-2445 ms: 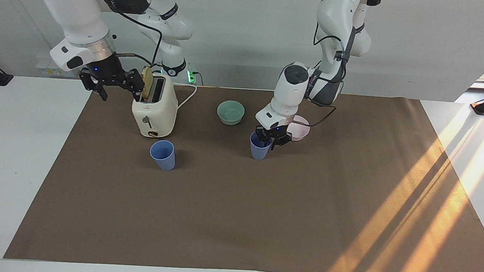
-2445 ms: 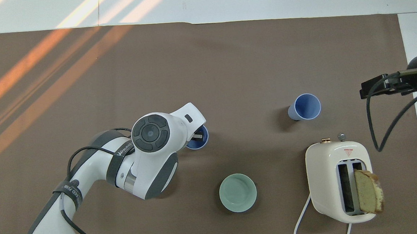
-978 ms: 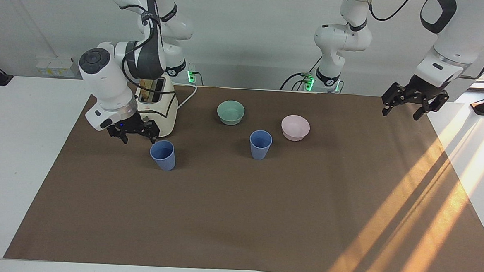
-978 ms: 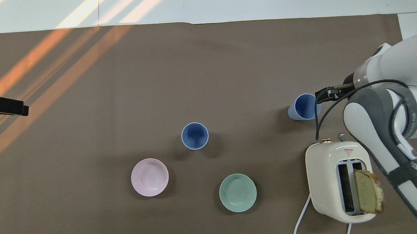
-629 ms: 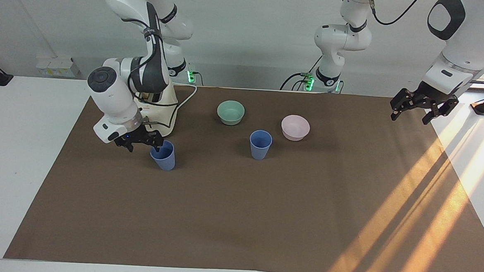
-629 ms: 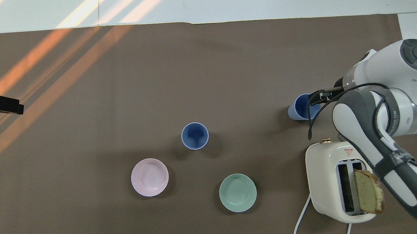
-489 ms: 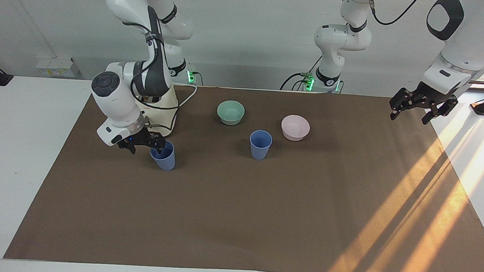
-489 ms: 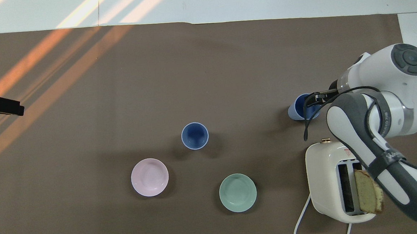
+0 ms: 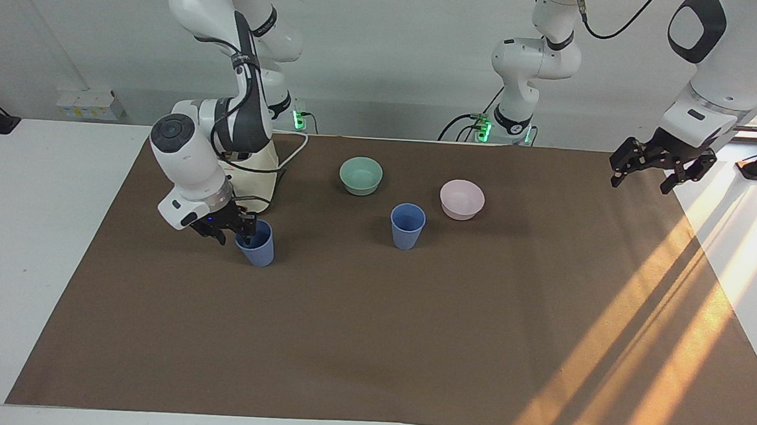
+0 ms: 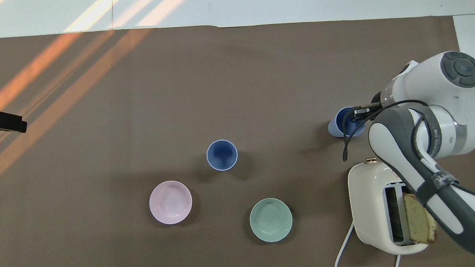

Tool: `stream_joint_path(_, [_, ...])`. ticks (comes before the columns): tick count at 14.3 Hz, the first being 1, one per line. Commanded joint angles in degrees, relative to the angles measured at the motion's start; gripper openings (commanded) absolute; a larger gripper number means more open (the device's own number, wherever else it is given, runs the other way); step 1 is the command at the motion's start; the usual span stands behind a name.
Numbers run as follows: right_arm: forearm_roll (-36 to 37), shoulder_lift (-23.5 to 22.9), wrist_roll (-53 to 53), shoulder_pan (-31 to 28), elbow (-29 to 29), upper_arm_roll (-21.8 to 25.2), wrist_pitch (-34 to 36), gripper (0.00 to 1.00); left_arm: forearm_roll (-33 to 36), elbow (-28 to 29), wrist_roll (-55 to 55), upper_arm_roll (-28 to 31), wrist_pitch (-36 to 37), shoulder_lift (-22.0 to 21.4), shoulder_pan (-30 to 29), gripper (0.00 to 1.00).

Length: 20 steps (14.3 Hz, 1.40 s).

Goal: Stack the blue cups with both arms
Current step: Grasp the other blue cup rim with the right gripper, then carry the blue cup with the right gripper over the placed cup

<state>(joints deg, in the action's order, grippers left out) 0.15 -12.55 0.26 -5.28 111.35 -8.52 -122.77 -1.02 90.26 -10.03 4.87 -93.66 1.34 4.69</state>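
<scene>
Blue cup (image 9: 255, 243) beside the toaster (image 10: 384, 207) could have tipped, I judged, as my right gripper (image 9: 230, 225) straddled its rim, fingers neither clearly apart nor clamped; left gripper (image 9: 654, 165) waited, spread wide.

mint bowl (image 9: 361, 175), pink bowl (image 9: 461, 199), toaster (image 10: 380, 207) holding bread (image 10: 419, 218)

Two cups, matte periwinkle blue: one (image 9: 255, 245) beside toaster, other (image 9: 407, 226) near pink bowl. Bowls: mint green (image 9: 361, 175), pale pink (image 9: 462, 199). Toaster (image 10: 380, 207) cream-white, white cord, bread slice (image 10: 420, 218) tan with brown crust. Mat (image 9: 372, 342) plain brown, orange sunlight stripes at one end. Tabletop (image 9: 27, 233) white. Arms white, grey-black joint caps. Each pincer black: right (image 9: 232, 225), left (image 9: 653, 163).
</scene>
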Motion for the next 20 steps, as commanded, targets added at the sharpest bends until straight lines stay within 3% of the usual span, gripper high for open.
stream_joint_path(1, [-1.29, -0.02, -0.35, 0.01, 0.80, -0.09, -1.16, 0.00, 1.11, -0.18, -0.78, -0.38, 1.11, -0.46, -0.65, 1.00])
stream_joint_path(5, [-1.47, 0.33, -0.35, 0.01, -2.52, -0.36, 4.08, 0.00, 1.20, -0.18, -0.78, -0.38, 1.11, -0.46, -0.65, 1.00])
stream_joint_path(8, [-7.59, 0.86, 2.01, 0.28, -13.66, -1.15, 17.79, 0.00, 1.20, -0.18, -0.78, -0.38, 1.11, -0.46, -0.65, 1.00])
stream_joint_path(11, [-8.41, 0.77, 8.94, 1.41, -20.80, -3.07, 21.34, 0.00, 1.20, -0.18, -0.78, -0.38, 1.11, -0.46, -0.65, 1.00])
stream_joint_path(14, [-5.88, -1.76, 16.25, 8.86, -29.58, -3.26, 24.76, 0.00, 1.20, -0.18, -0.78, -0.38, 1.11, -0.46, -0.65, 1.00])
stream_joint_path(16, [0.88, -2.83, 20.81, 14.40, -32.50, -3.52, 24.51, 0.00, 1.20, -0.18, -0.78, -0.38, 1.11, -0.46, -0.65, 1.00])
stream_joint_path(20, [1.08, -5.72, 29.87, 22.57, -38.04, -3.43, 23.72, 0.00, 1.20, -0.18, -0.78, -0.38, 1.11, -0.46, -0.65, 1.00])
